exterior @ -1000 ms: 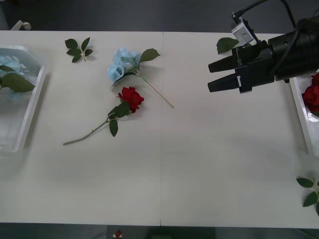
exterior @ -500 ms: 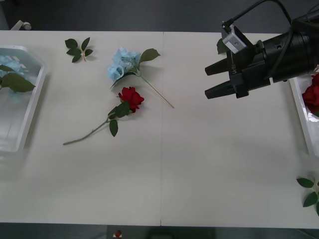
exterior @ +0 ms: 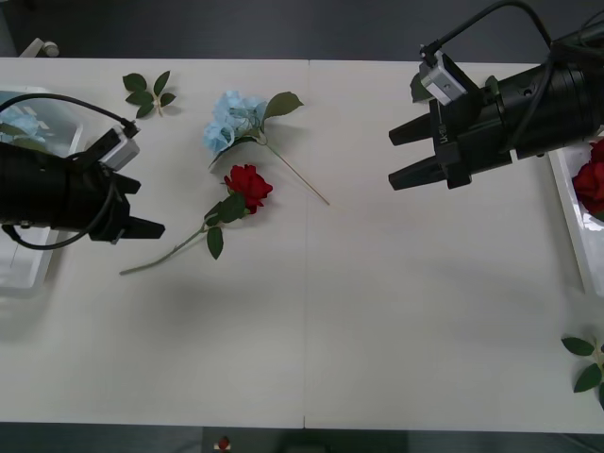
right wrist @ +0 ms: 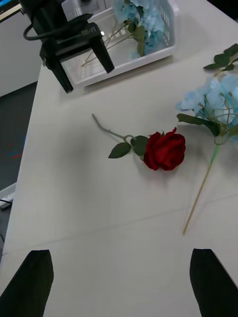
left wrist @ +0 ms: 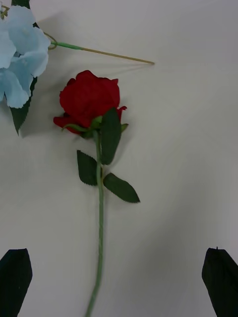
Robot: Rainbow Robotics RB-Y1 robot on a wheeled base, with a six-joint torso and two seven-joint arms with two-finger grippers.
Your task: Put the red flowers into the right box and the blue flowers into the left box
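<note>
The white table (exterior: 377,311) carries a red rose (exterior: 247,186) and a blue flower (exterior: 232,119) lying just beside each other. A white tray (exterior: 58,212) sits at its left edge, another (exterior: 572,212) at the right, with loose leaf sprigs (exterior: 148,92) near the far edge.

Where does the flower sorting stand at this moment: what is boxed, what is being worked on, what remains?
Boxed: a red rose in the right box, blue blooms in the left box. In hand: nothing; the left gripper, open, points at the table rose, and the right gripper hovers open. Left: that rose and the blue flower beside it.
</note>
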